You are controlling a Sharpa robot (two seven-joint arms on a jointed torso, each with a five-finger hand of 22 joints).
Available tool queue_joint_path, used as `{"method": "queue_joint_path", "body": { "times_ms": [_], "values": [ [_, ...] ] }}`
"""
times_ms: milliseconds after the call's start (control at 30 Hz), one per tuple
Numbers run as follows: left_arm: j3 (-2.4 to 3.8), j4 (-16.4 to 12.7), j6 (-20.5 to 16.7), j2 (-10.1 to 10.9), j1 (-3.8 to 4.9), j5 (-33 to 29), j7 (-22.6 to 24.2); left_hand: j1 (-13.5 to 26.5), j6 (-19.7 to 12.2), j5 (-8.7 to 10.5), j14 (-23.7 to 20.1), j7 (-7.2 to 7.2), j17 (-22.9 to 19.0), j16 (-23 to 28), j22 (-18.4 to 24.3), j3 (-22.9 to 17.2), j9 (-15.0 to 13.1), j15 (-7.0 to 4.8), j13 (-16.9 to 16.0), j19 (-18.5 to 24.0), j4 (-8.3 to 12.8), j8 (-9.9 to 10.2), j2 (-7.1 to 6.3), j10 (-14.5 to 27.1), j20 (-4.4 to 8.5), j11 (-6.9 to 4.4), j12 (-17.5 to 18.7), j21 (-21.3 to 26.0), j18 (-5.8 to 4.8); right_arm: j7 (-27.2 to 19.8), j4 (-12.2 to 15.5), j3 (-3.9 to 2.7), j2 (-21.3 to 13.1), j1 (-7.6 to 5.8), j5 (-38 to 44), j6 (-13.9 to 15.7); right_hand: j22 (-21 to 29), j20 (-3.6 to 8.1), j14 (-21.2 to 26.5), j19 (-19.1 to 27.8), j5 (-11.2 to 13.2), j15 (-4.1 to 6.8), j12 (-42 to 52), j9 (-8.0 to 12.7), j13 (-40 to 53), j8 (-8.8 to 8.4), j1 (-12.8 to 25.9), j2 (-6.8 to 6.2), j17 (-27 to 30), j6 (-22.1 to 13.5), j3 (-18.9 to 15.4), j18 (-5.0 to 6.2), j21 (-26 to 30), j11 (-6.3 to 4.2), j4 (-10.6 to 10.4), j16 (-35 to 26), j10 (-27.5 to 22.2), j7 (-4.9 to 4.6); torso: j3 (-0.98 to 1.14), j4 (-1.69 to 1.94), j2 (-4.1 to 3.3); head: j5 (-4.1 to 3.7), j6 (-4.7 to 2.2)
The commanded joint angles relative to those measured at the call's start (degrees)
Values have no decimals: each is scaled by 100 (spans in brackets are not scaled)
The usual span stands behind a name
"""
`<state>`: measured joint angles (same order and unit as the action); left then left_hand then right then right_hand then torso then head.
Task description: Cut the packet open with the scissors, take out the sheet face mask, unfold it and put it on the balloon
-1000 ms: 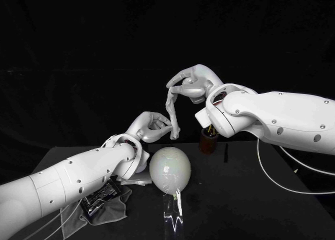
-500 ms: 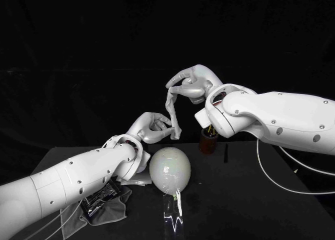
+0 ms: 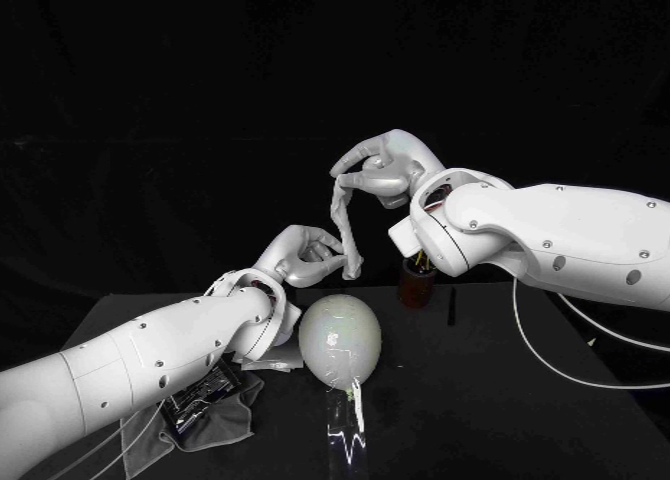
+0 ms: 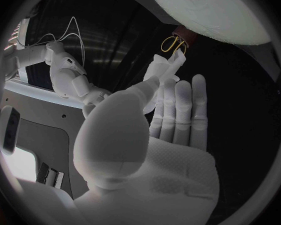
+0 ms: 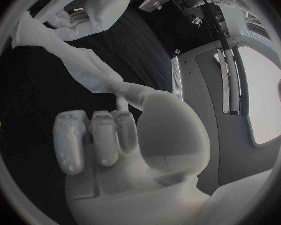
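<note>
The pale, crumpled sheet face mask (image 3: 342, 225) hangs as a twisted strip, its long axis running 12 to 6 o'clock. The right robot hand (image 3: 381, 168) pinches its top end and the left robot hand (image 3: 309, 255) pinches its lower end. The whitish oval balloon (image 3: 341, 340) lies on the black desk (image 3: 494, 390) at 6 o'clock from the nearer left robot hand. The mask's folds and edges are too bunched to make out.

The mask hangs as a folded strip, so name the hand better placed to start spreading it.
Probably left: the left hand pinches the mask low, near the balloon; the right hand holds its top end high.
</note>
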<state>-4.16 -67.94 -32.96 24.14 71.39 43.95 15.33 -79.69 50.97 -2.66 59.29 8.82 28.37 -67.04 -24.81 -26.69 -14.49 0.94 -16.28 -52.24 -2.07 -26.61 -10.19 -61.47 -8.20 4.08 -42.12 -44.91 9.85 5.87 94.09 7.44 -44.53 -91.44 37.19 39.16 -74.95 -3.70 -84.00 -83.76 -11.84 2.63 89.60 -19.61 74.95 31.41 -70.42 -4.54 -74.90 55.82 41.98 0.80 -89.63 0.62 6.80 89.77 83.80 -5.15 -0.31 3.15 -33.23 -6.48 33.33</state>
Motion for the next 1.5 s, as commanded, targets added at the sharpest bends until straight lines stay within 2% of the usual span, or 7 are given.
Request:
{"method": "queue_joint_path", "body": {
  "times_ms": [33, 333, 633, 1000, 1100, 1200, 1500],
  "values": [
    [7, -10, 5, -18, 7, 20, 60, -58, 192, -25, 150, -69, 41, -118, -90, -123, 9, -63, -36, -98, 12, -66, 100, -101, 48, -62, -61, -145, 73, -80, 10, -4, -2, -1, 13, -29, -1505, 28, -600, -624, -37, 26, 40, -5, 1505, 28, 71, -2, -1510, 44, 11, -80, -37, -1, 37, 23, 620, 2, 0, 0, 1, 5, -7],
    [7, -52, -88, 13, 7, 16, 186, -94, 434, -11, 408, -146, 351, -384, -444, -610, 59, -139, -144, -13, 84, -125, 406, -242, 213, -129, -116, -683, 55, -75, 0, -4, -22, -1, 11, -33, -1505, 29, -600, -624, -37, 26, 40, -5, 1505, 29, 72, -2, -1510, 44, 11, -80, -37, -1, 38, 23, 620, 2, -1, -2, -2, -9, 0],
    [7, -95, -141, 38, 7, 14, 258, 20, 411, -13, 635, -168, 652, -580, -673, -955, 32, -167, -222, 88, 147, -219, 462, -371, 268, -154, -134, -1030, 58, -69, 2, -4, -66, -1, 17, -31, -1505, 29, -600, -624, -34, 27, 40, -4, 1505, 30, 73, -3, -1510, 43, 10, -80, -37, -1, 40, 23, 620, 2, -2, -2, -1, -7, 2],
    [15, -107, -459, 106, 5, -229, 475, 375, 519, -51, 1308, -272, 1600, -1226, -1098, -1814, -167, -284, -468, 108, 350, -480, 210, -651, 405, -270, -483, -1747, 68, -54, 15, 2, -238, -1, 18, -72, -1505, 29, -600, -624, -25, 27, 40, -4, 1505, 31, 75, -6, -1510, 43, 7, -80, -37, -2, 43, 23, 620, 2, -3, -3, -6, 10, 12],
    [20, -108, -513, 143, 5, -276, 492, 477, 516, -161, 1422, -293, 1775, -1336, -1171, -1978, -255, -305, -500, 120, 386, -537, 143, -711, 426, -290, -569, -1884, 71, -52, 17, 10, -302, 1, 17, -81, -1505, 29, -600, -624, -25, 27, 40, -4, 1505, 31, 75, -6, -1510, 43, 7, -80, -37, -2, 43, 23, 620, 2, 1, 0, -3, 16, 24],
    [25, -113, -554, 189, 4, -302, 498, 584, 515, -475, 1585, -316, 2050, -1474, -1244, -2078, -356, -331, -548, 118, 425, -584, 68, -794, 456, -320, -683, -2030, 73, -56, 28, 17, -380, 7, 15, -89, -1505, 29, -600, -624, -20, 27, 40, -4, 1505, 32, 76, -8, -1510, 43, 6, -80, -37, -2, 44, 23, 620, 3, 1, 0, -2, 18, 26],
    [68, -166, -575, 333, 13, -311, 461, 648, 513, -672, 1733, -340, 2327, -1604, -1303, -2132, -470, -358, -608, 117, 479, -611, 25, -865, 485, -342, -801, -2162, 74, -66, -21, 39, -533, 84, -12, -105, -1505, 29, -600, -624, -20, 27, 40, -4, 1505, 32, 76, -8, -1510, 43, 6, -80, -37, -2, 44, 23, 620, 3, 0, -4, 3, 34, 66]
  ]
}}
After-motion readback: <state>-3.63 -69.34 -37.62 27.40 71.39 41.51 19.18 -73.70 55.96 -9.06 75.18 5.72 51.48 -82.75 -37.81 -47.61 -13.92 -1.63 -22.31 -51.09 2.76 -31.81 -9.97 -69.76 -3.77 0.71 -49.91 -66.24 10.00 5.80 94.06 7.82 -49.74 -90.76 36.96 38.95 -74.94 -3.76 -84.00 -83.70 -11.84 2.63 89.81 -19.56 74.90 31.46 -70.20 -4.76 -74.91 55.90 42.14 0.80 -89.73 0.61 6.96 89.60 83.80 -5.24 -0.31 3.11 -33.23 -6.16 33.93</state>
